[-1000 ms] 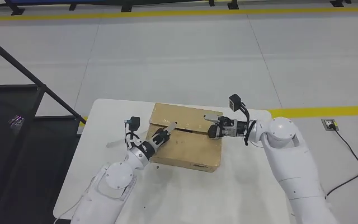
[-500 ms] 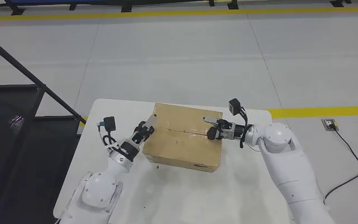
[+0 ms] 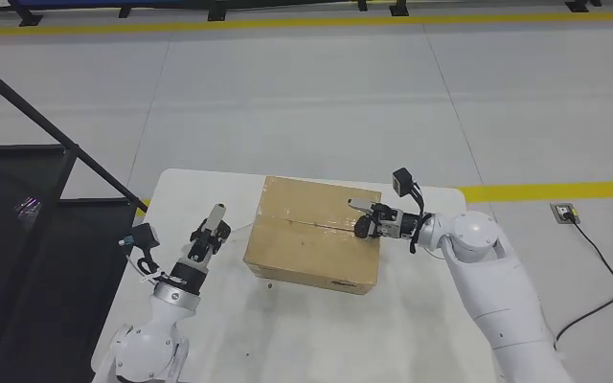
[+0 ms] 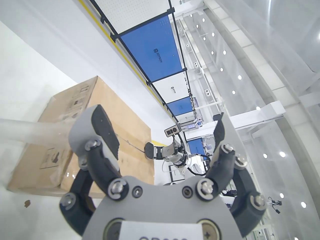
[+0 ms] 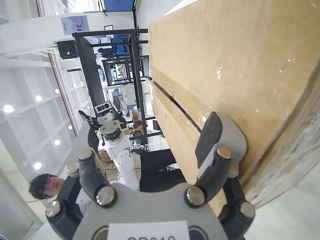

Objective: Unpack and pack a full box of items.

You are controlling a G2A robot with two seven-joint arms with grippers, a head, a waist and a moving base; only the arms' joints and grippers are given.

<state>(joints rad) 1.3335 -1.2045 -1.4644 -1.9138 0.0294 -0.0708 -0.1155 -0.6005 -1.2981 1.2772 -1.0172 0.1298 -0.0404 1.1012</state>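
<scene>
at the seam's (image 3: 299, 222) right end sits right gripper (image 3: 360, 215), jaws wide; left gripper (image 3: 213, 221), also wide, stands clear of box (image 3: 311, 244).

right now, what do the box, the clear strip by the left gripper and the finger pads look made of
Box: matte brown cardboard, with a flap seam across the top and raw, fibrous edges. Strip by the left gripper: translucent and glossy, probably plastic packing tape. Finger pads: black and dimpled, likely rubber.

brown cardboard box (image 3: 311, 235) sits closed and flat mid-table, its top flaps meeting along a seam.
</scene>
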